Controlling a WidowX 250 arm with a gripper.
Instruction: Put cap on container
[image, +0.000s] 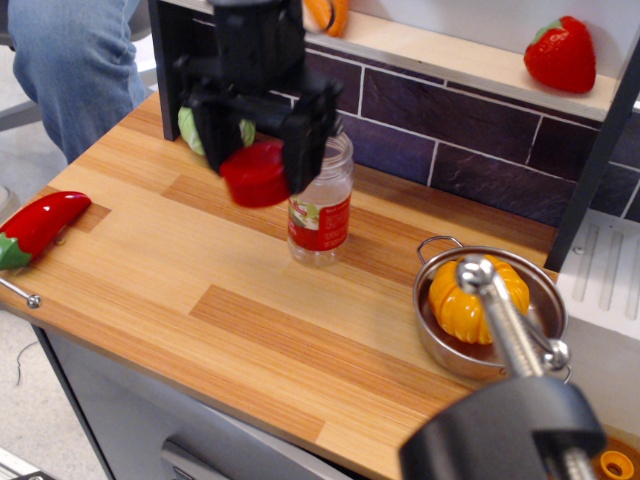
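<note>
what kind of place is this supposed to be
Most likely a toy or mock kitchen set up for robot trials: a wooden counter backed by dark tiles, a steel pot holding a plastic-looking pumpkin, and a toy strawberry on the shelf.

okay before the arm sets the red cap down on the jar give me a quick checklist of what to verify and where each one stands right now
1. Cap held: ok. The gripper is shut on the red cap, which is lifted off the counter.
2. Jar upright: ok. The clear container stands on its base.
3. Jar mouth open: ok, though the arm partly hides the neck.
4. Cap above the mouth: not ok. The cap appears left of the jar and below its rim in this view.
5. Cap level: cannot tell. It looks somewhat tilted, but one view does not settle it.
6. Nearby obstacles: ok. The steel pot and chili pepper sit apart from the jar.
</note>
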